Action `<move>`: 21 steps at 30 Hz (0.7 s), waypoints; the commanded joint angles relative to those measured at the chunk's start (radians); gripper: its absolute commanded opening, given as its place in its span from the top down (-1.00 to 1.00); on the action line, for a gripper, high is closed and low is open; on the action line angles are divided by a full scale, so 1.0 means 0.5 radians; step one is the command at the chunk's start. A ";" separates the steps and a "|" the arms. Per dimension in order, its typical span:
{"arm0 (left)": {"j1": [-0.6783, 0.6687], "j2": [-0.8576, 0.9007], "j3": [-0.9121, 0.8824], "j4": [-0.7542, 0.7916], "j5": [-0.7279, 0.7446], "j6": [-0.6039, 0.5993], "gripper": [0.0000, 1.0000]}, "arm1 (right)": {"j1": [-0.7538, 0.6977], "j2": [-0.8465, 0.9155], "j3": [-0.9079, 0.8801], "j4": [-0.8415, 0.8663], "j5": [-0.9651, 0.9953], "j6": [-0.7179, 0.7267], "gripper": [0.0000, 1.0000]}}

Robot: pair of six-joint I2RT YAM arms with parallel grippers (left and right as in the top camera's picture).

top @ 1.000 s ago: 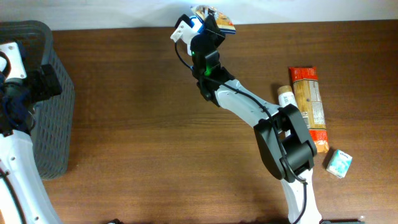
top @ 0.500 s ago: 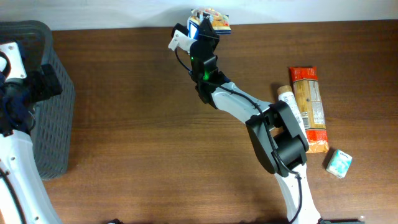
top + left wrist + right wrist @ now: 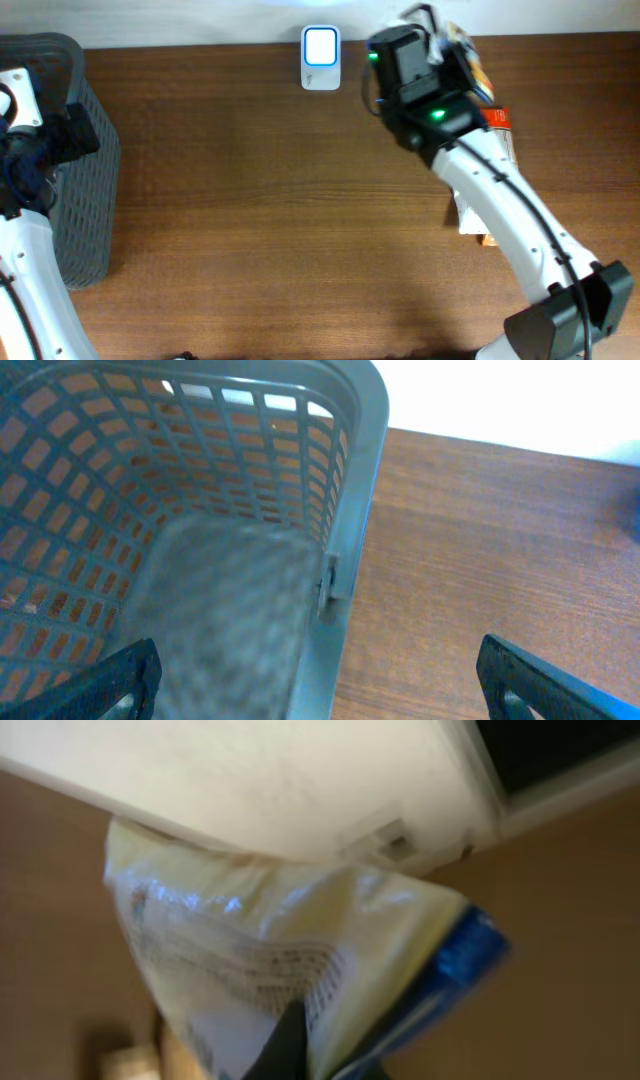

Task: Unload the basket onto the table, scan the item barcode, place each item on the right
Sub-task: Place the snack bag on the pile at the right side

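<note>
Mock shop checkout, staged on a wood-grain table (image 3: 250, 200) against a white wall (image 3: 200, 20). A small white scanner (image 3: 320, 46) is stood at the back edge, left of the right gripper (image 3: 452, 50). A grey mesh basket (image 3: 200, 480) is set far to its left. One printed packet (image 3: 300, 950) is clamped in the gripper; more grocery packets (image 3: 497, 120) are laid on the table near it.
</note>
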 commanded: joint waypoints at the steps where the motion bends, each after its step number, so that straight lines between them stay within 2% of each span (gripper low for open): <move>1: 0.011 -0.019 0.009 -0.001 0.015 0.033 -0.98 | -0.269 -0.076 0.007 -0.592 0.259 0.947 0.92; 3: 0.011 -0.018 0.009 -0.001 0.015 0.033 -0.98 | -0.555 -0.065 0.007 -0.947 0.231 1.295 0.92; 6: 0.011 -0.018 0.009 -0.001 0.015 0.033 -0.98 | -0.792 0.018 -0.006 -0.961 -0.264 1.292 0.92; 7: 0.011 -0.018 0.009 -0.001 0.015 0.033 -0.98 | -0.827 0.079 -0.036 -0.959 -0.265 1.292 0.92; 8: 0.011 -0.018 0.009 -0.001 0.015 0.033 -0.98 | -0.832 0.153 -0.075 -0.958 -0.257 1.291 0.80; 9: 0.011 -0.019 0.009 -0.001 0.015 0.033 -0.98 | -0.823 0.240 -0.102 -0.966 -0.253 1.292 -0.16; 10: 0.011 -0.018 0.009 -0.001 0.015 0.033 -0.98 | -0.797 0.269 -0.102 -0.982 -0.256 1.292 -0.54; 11: 0.011 -0.018 0.009 -0.001 0.015 0.033 -0.99 | -0.724 0.251 -0.096 -0.988 -0.282 1.279 -0.82; 12: 0.011 -0.018 0.009 -0.001 0.015 0.033 -0.98 | -0.642 0.224 -0.079 -0.993 -0.343 1.204 -0.93; 14: 0.011 -0.019 0.009 -0.001 0.015 0.033 -0.98 | -0.467 0.120 0.017 -0.979 -0.823 0.978 -0.96; 15: 0.011 -0.018 0.009 -0.001 0.015 0.033 -0.99 | -0.401 0.027 0.081 -0.974 -1.234 0.853 -0.96; 18: 0.011 -0.018 0.009 -0.001 0.015 0.033 -0.98 | -0.397 -0.311 0.130 -0.975 -2.087 0.706 -0.97; 19: 0.011 -0.018 0.009 -0.001 0.015 0.033 -0.98 | -0.394 -0.449 0.130 -0.977 -2.685 0.434 -0.97; 20: 0.011 -0.018 0.009 -0.001 0.015 0.033 -0.98 | -0.394 -0.533 0.130 -0.981 -3.001 0.331 -0.97; 21: 0.011 -0.018 0.009 -0.001 0.015 0.033 -0.98 | -0.393 -0.566 0.130 -0.972 -3.027 0.332 -0.97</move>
